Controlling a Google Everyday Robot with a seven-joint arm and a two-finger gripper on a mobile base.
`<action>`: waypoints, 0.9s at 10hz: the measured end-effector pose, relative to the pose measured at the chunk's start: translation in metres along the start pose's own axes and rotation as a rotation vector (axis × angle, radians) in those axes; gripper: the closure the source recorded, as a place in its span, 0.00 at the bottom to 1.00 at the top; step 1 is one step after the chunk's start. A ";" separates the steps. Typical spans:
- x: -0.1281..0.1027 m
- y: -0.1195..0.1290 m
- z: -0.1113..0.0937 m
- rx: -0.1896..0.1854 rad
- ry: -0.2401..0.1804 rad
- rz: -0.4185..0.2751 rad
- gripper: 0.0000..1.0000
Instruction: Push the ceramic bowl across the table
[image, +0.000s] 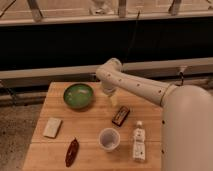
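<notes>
I see my claw (113, 100) just right of the green bowl (78, 95) on the worktop (90, 127); its grip, I cannot tell. The cup (109, 138) looks empty.

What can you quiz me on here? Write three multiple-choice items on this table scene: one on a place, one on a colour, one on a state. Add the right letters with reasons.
1. Where is the gripper?
A. just right of the ceramic bowl, above the table
B. over the translucent cup
C. off the table's left edge

2. What colour is the ceramic bowl?
A. red
B. green
C. blue

3. How does the small bottle lie?
A. upright in the bowl
B. stacked on the cup
C. on its side, right of the cup

Answers:
1 A: the arm's end hangs beside the bowl's right rim.
2 B: its glossy inside is green with a paler patch.
3 C: it lies flat on the planks near the front right.
</notes>
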 end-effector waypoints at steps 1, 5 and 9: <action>0.000 -0.002 0.001 -0.001 0.000 -0.002 0.26; -0.002 -0.009 0.005 -0.001 -0.006 -0.006 0.24; -0.003 -0.014 0.009 -0.007 -0.011 -0.015 0.51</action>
